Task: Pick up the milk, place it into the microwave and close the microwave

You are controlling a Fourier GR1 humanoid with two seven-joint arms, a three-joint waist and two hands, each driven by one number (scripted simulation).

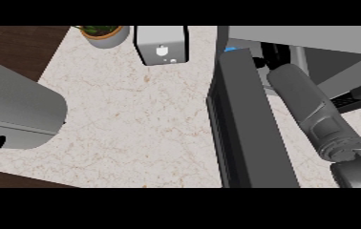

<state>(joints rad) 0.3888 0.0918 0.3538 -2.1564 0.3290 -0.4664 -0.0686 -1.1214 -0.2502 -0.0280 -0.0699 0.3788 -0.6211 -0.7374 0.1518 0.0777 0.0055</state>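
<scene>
The microwave (296,36) stands at the right of the counter, and its dark door (243,128) swings open toward me. My right forearm (310,111) reaches past the door into the opening. Only a dark part of the right hand (272,57) shows at the mouth of the cavity. A small blue patch (230,48) peeks out by the door's far corner, and I cannot tell whether it is the milk. No milk carton shows plainly anywhere. A grey rounded appliance fills the left edge.
A white boxy appliance (162,44) stands at the back of the marble counter (134,128). A potted plant (106,35) sits to its left. The counter's edge runs diagonally at the far left and lower left.
</scene>
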